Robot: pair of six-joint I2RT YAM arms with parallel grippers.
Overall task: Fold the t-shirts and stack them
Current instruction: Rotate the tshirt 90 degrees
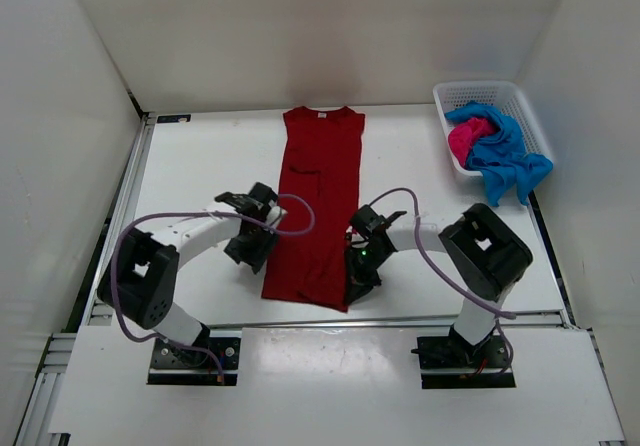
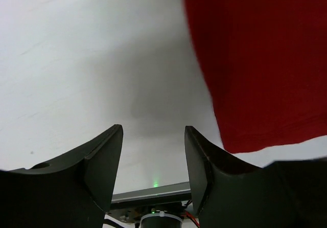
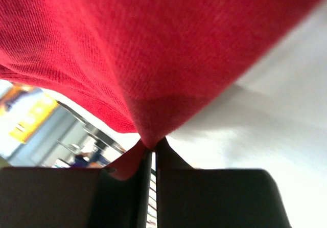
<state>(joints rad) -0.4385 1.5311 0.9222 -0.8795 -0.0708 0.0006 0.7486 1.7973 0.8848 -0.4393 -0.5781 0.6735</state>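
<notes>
Top view: dark red cotton t-shirt (image 1: 320, 201) lay flat mid-table on the white tabletop (image 1: 200, 166), narrowed into a long strip with its sides folded in. Long axis ran near-to-far, collar at the far end and hem toward the arm bases, with the hem end skewed slightly left. Fabric was mostly smooth, with a fold line visible around mid-length.

Same view, far right corner: a white plastic mesh basket (image 1: 520, 96) held the bright blue t-shirt (image 1: 510, 156) and the magenta-pink t-shirt (image 1: 468, 138). Both were crumpled, and the blue one spilled over the near rim.

The top view showed both pincers; the wrist views showed them up close.

Right wrist: right gripper (image 3: 154, 146) was clenched on the red shirt's hem edge, with cloth pinched between its fingers and tenting up out of the grip. Knit texture was clear, and the table showed to the right.

Left wrist: left gripper (image 2: 153, 131) was released, jaws apart with nothing between them, over bare table. It sat just beside the shirt's near-left hem corner without touching it.
</notes>
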